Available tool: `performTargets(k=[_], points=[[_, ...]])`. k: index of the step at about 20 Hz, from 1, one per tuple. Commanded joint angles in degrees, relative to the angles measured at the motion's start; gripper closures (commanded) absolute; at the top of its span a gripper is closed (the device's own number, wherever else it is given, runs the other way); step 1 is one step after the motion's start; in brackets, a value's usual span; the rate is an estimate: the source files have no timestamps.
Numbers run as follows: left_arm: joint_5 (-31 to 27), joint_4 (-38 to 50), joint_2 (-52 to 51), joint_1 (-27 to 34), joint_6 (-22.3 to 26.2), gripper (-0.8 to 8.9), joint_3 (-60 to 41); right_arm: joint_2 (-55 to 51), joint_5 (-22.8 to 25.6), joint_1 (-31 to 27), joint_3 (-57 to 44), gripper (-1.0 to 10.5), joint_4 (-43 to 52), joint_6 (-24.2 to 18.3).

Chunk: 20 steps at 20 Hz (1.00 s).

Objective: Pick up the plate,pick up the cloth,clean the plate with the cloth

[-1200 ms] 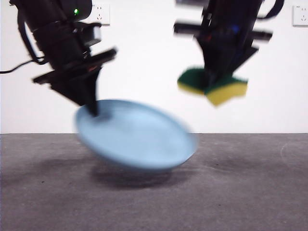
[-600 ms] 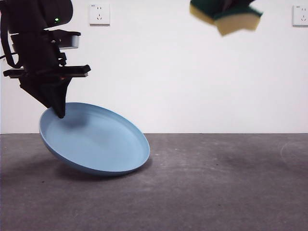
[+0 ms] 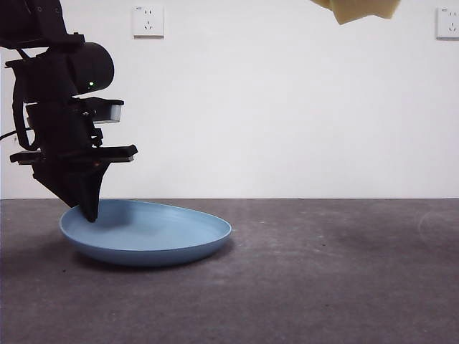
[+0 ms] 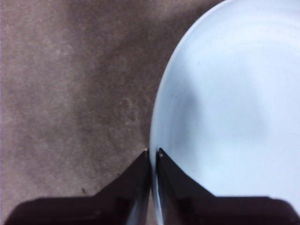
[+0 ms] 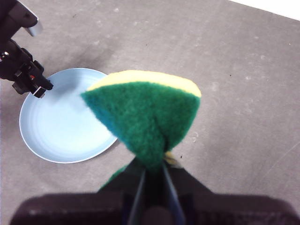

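On the grey table [image 3: 323,287] we see the plate [image 3: 154,236] lowered back flat, left gripper [image 3: 90,213] still pinching its rim, right gripper [image 5: 152,176] lifted high squeezing the cloth [image 5: 145,117], so wiping looks finished.

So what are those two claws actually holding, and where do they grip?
The left gripper pinches the light-blue plate by its rim. The right gripper pinches the folded sponge at its middle.

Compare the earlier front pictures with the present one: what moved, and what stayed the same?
The left gripper lowered the tilted plate leftward onto the table, still clamping its rim. The right gripper lifted the sponge almost out of front view, still holding it.
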Motion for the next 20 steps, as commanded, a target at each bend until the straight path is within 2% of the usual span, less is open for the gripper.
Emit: performTargets(k=[1, 2, 6, 9, 14, 16, 20], points=[[-0.70, 0.33, 1.09, -0.09, 1.22, 5.40, -0.35, 0.04, 0.17, 0.13, -0.57, 9.6, 0.31, 0.17], [-0.72, 0.70, 1.09, -0.09, 1.22, 4.35, -0.35, 0.07, 0.17, 0.13, -0.57, 9.6, 0.35, 0.17], [-0.48, 0.17, 0.22, -0.57, 1.01, 4.31, -0.35, 1.51, 0.17, 0.11, -0.57, 9.6, 1.25, 0.13], [-0.33, -1.31, -4.37, -1.86, 0.59, 4.31, -0.35, 5.27, 0.13, -0.42, -0.57, 9.6, 4.02, 0.13], [-0.26, -4.72, -18.93, -4.70, -0.37, 4.32, -0.35, 16.26, -0.26, -3.58, -0.57, 9.6, 8.81, 0.17], [0.61, -8.28, -25.94, -5.99, -0.83, 4.32, -0.35, 21.79, -0.44, -5.42, -0.57, 9.6, 9.03, 2.45], [3.17, -14.58, -37.62, -8.17, -2.05, 4.33, -0.35, 33.81, -10.21, -9.31, -0.57, 9.5, 9.84, 3.58]])
